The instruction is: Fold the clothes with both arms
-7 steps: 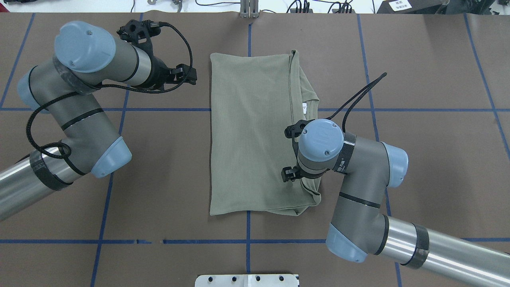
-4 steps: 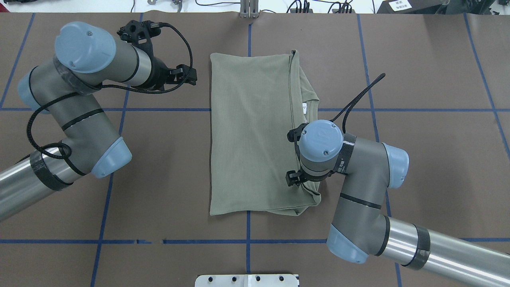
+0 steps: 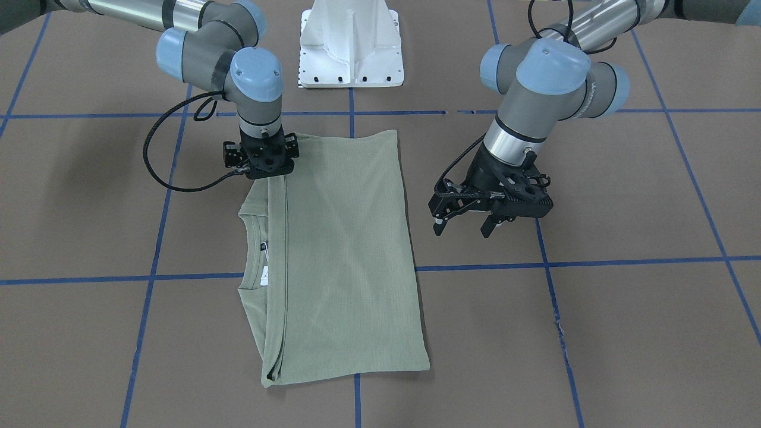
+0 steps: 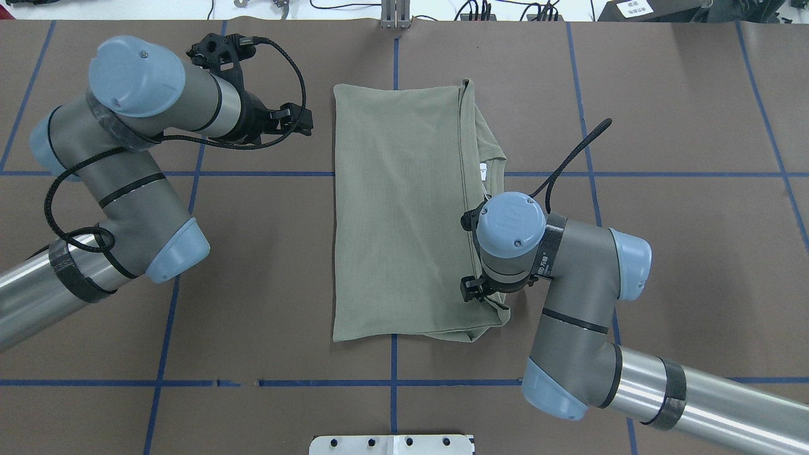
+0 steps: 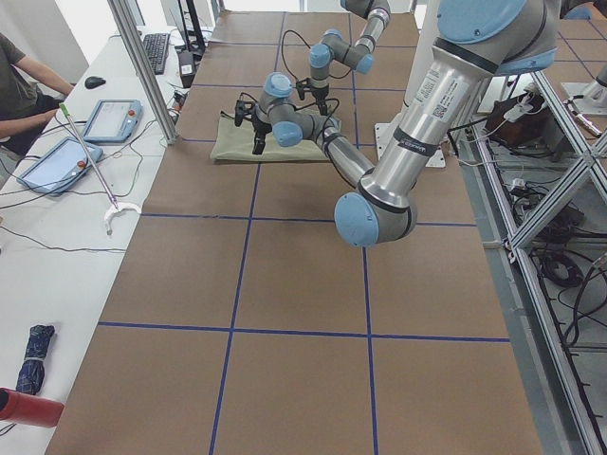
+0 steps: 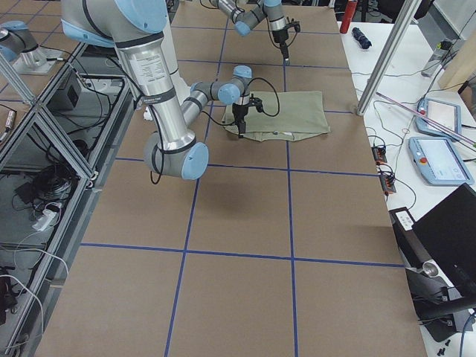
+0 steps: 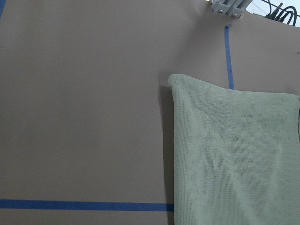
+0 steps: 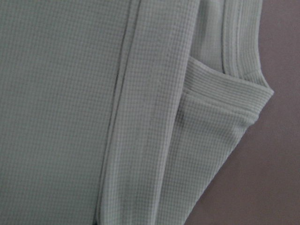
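The right gripper point(image 3: 261, 159) points straight down, low over the shirt point(image 3: 339, 249). Its jaws are apart, but I cannot tell whether they touch the cloth. Directly under them lies the shirt's layered edge, near the corner closest to the robot. The wrist camera there shows a ribbed edge point(image 8: 234, 93) beside a long fold line point(image 8: 121, 93). Out from those jaws, away from the robot, the collar point(image 3: 252, 249) opens along the same side, with a white tag point(image 3: 265, 273) inside it. The shirt lies flat on the brown table point(image 4: 632, 253), folded into 1 long rectangle. The left gripper point(image 3: 462, 229) hangs above bare table on the other side of the shirt, clear of the cloth, its 2 jaws apart and holding nothing. The shirt's straight folded edge is just beside them, and 1 corner point(image 7: 176, 82) shows in that wrist camera. Blue tape lines point(image 3: 594, 261) cross the table beyond both grippers.
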Motion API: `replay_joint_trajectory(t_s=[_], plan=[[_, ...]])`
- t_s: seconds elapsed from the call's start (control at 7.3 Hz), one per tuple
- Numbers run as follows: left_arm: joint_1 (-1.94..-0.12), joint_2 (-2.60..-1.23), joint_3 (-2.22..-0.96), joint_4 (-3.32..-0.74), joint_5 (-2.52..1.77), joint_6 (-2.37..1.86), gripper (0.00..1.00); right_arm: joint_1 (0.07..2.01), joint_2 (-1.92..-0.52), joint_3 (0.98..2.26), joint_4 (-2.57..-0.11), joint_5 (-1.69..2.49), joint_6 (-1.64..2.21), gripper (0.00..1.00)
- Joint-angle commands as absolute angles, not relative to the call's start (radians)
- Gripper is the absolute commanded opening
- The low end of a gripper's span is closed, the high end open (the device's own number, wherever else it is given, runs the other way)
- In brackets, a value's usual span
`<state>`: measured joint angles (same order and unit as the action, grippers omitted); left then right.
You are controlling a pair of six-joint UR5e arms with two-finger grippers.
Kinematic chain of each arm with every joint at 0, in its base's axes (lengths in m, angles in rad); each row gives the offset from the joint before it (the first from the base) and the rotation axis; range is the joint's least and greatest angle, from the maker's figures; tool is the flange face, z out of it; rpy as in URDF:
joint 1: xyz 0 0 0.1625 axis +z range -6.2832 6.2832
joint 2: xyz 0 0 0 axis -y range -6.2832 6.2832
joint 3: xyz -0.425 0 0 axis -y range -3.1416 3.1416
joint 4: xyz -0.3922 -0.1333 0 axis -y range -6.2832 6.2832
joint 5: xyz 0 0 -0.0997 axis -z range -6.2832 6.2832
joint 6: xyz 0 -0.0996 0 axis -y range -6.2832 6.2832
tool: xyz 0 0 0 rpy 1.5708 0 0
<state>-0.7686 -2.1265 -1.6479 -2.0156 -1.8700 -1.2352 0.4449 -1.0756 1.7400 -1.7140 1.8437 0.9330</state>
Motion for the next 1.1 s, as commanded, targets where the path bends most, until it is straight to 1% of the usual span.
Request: replay_joint_trajectory(t_s=[0.0, 0.14, 0.41, 0.55, 0.82, 0.96], plan=[[-0.767, -2.128, -1.652, -2.016, -1.87, -1.241, 1.0, 0.446, -1.083, 1.741, -1.717, 1.844, 0.933, 1.0], [-0.767, -2.129, -1.652, -2.016, -1.87, -1.252, 1.0, 0.46, -1.085, 1.747, -1.717, 1.845, 0.927, 1.0], [-0.764, -2.138, -1.654, -2.017, -1.87, -1.272, 1.0, 0.479, -1.162, 1.81, -1.713, 1.845, 0.865, 1.0], [-0.764, -2.141, -1.654, -2.017, -1.871, -1.272, 1.0, 0.477, -1.178, 1.803, -1.713, 1.835, 0.865, 1.0], [-0.764, -2.146, -1.655, -2.017, -1.87, -1.272, 1.0, 0.497, -1.187, 1.809, -1.713, 1.839, 0.864, 1.0], [-0.764, -2.151, -1.66, -2.016, -1.871, -1.272, 1.0, 0.536, -1.178, 1.822, -1.716, 1.853, 0.858, 1.0]])
